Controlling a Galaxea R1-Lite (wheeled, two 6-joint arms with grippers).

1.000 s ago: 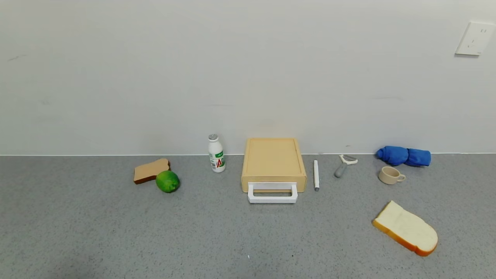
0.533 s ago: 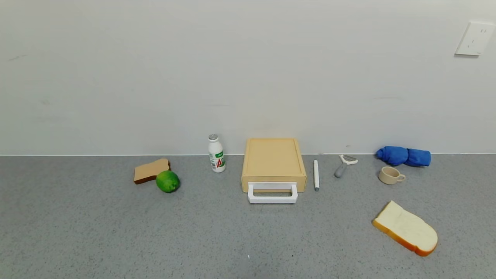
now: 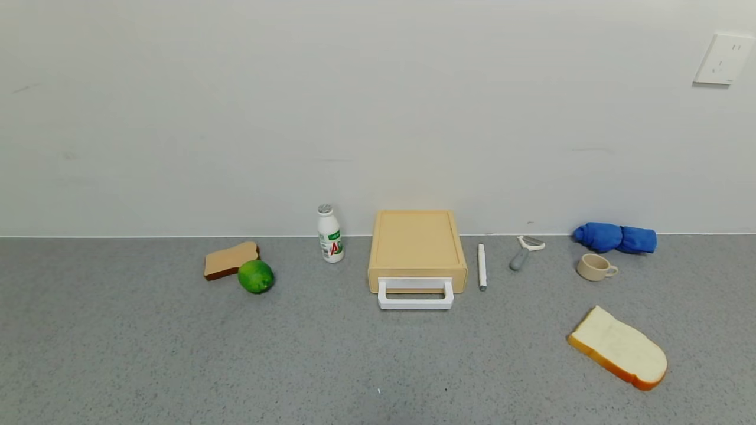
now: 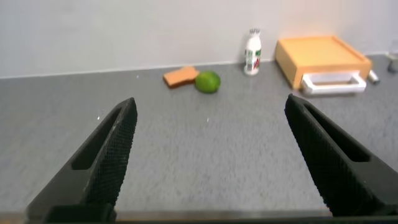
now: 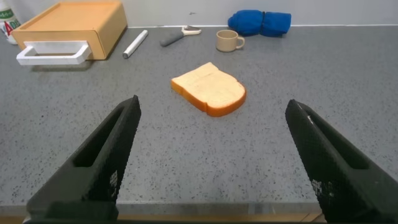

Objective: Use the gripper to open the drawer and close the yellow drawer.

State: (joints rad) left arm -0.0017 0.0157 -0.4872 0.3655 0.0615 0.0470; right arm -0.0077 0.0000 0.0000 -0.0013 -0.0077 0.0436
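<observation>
While the drawer (image 3: 417,251) sits shut at the table's (image 3: 177,354) far edge, both spread grippers (image 4: 211,162) (image 5: 214,162) hover away from it, so reaching the white handle (image 3: 416,294) comes next.

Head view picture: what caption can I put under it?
Closed yellow drawer with white handle on a grey counter, among bottle, lime, bread.

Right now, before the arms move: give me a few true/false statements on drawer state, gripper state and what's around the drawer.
1. The drawer is pulled open. False: its tray sits flush, shut.
2. The left gripper is open, holding nothing. True.
3. The right gripper is shut on the drawer's white handle. False: it is open, away from the handle.
4. A white bottle stands upright on the drawer's left. True.
5. The pale bread slice lies on top of the drawer. False: it lies on the table, on the right.
</observation>
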